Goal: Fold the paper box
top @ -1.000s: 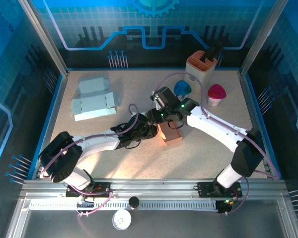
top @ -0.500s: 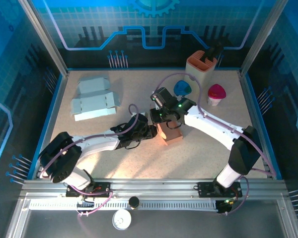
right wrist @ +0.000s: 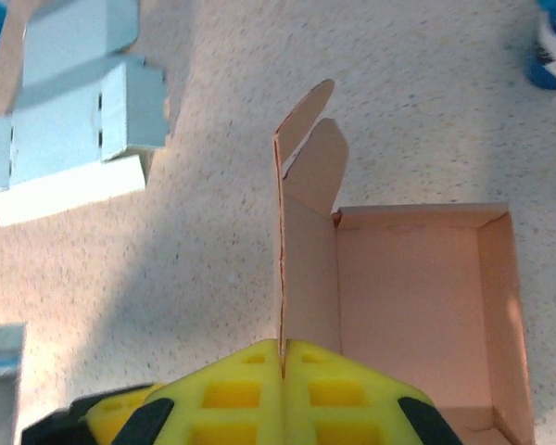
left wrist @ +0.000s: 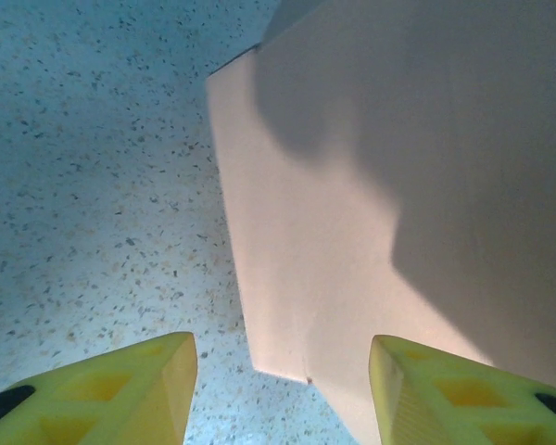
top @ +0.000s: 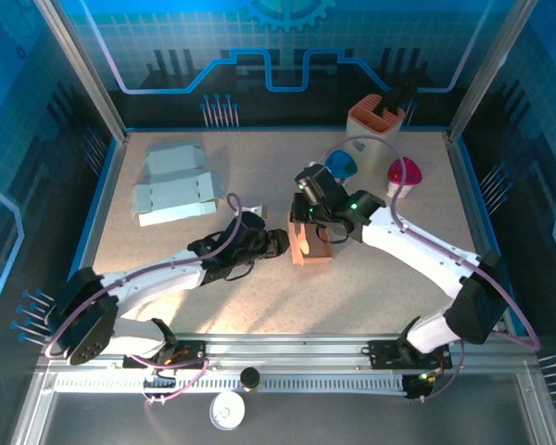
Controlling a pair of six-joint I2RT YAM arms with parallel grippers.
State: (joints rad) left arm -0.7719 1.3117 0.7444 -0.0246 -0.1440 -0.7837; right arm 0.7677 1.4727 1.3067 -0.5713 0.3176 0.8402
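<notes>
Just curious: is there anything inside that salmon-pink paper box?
Only bare cardboard floor shows inside the salmon-pink paper box; nothing lies there. The right pincer, clamped on one upright wall, hides a near corner.

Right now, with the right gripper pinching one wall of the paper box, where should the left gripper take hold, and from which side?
Likely the free corner of the panel facing the left gripper, coming from the paper box's left in the overhead view. It is thin sheet, that corner sits between the open fingers, and the right gripper, shut on the upright wall, steadies it.
</notes>
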